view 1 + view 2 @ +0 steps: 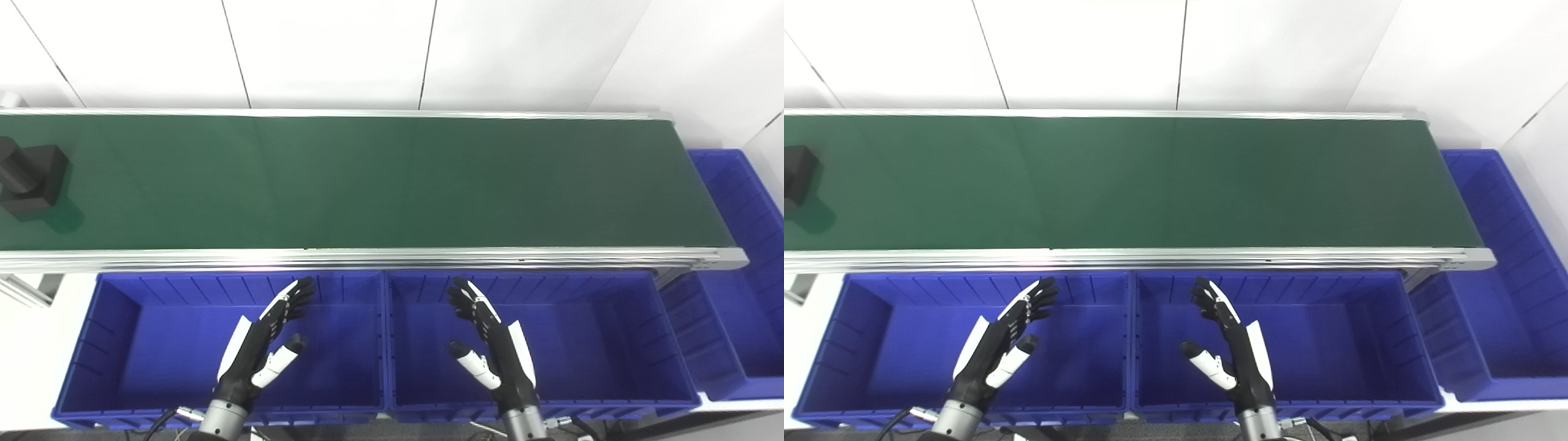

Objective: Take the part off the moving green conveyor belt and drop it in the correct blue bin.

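A black blocky part [29, 177] lies at the far left end of the green conveyor belt [380, 184]; the right eye view shows only its edge [797, 174]. My left hand [266, 343] hovers open over the left blue bin [86, 343], fingers spread, holding nothing. My right hand [487, 346] hovers open over the middle blue bin [661, 343], palm turned inward and empty. Both hands are on the near side of the belt, far from the part.
A third blue bin [744, 257] stands past the belt's right end. Silver rails [367, 257] edge the belt on both long sides. White wall panels rise behind it. A metal frame leg [24, 291] shows at the left.
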